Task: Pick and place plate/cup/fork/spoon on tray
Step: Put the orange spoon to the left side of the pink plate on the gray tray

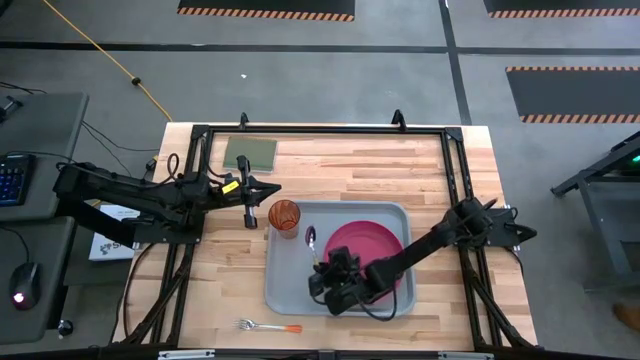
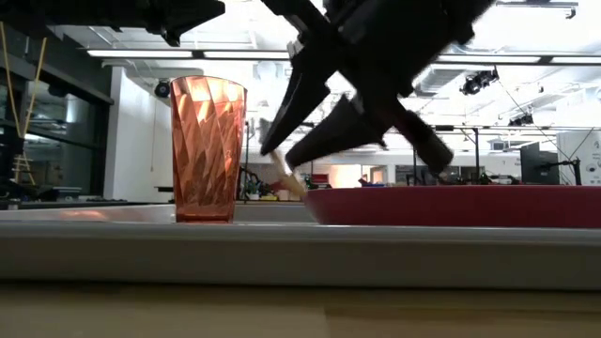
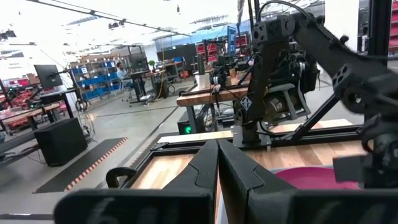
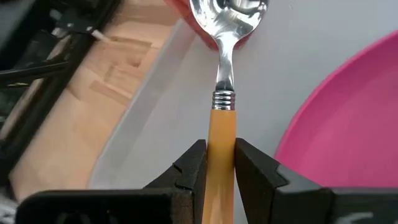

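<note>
The grey-blue tray (image 1: 290, 290) lies mid-table. The pink plate (image 1: 372, 240) rests flat in the tray's far right part. The orange cup (image 1: 285, 216) stands upright in its far left corner and also shows in the low view (image 2: 207, 150). My right gripper (image 1: 326, 268) is over the tray, left of the plate, shut on the spoon (image 4: 226, 68). The spoon's bowl (image 1: 310, 237) points toward the cup. The fork (image 1: 268, 326) lies on the table near the front edge. My left gripper (image 1: 266, 190) is shut and empty, just beyond the tray's far left corner. My right gripper pinches the spoon's orange handle (image 4: 221, 134) between its two fingers, a little behind the metal collar. The fingers lie along the handle and slant down from the table's right side. The bowl (image 4: 227, 15) reaches out ahead over the tray floor; whether it touches, I cannot tell.
A small green square pad (image 1: 250, 153) lies at the table's far left. A black frame rail (image 1: 320, 130) runs round the table's far and side edges. Bare wood lies between the tray and the front edge, around the fork.
</note>
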Tool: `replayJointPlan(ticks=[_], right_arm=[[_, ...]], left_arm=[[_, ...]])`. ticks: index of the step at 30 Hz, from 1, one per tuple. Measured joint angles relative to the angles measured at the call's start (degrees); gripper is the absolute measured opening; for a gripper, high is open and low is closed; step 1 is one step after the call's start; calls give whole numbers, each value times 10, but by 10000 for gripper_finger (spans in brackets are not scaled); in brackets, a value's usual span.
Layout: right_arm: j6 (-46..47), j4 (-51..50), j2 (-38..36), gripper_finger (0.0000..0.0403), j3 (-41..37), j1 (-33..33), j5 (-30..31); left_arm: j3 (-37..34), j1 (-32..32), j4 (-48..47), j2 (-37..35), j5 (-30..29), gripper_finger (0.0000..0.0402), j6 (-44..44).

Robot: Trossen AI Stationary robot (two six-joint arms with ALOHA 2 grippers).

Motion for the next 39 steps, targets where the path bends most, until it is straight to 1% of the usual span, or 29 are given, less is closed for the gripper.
replayJointPlan(ticks=[2, 4, 8, 11, 13, 16, 23, 29, 39], right_arm=[[6, -60, 0, 68, 30, 0, 4], [22, -87, -1, 68, 43, 0, 7], [32, -74, 3, 68, 45, 0, 11], [38, -53, 23, 68, 46, 0, -1], [39, -22, 44, 68, 46, -1, -16], [39, -11, 57, 68, 45, -5, -28], [37, -38, 54, 68, 49, -7, -15], [38, -122, 54, 68, 84, -7, -10], [55, -117, 53, 68, 89, -7, -13]], left_arm=[[0, 0, 0, 0, 0, 3, 0], [0, 0, 0, 0, 0, 3, 0], [0, 0, 0, 0, 0, 3, 0], [0, 0, 0, 0, 0, 3, 0], [0, 0, 0, 0, 0, 3, 0], [0, 0, 0, 0, 0, 3, 0], [0, 0, 0, 0, 0, 3, 0], [0, 0, 0, 0, 0, 3, 1], [0, 0, 0, 0, 0, 3, 1]])
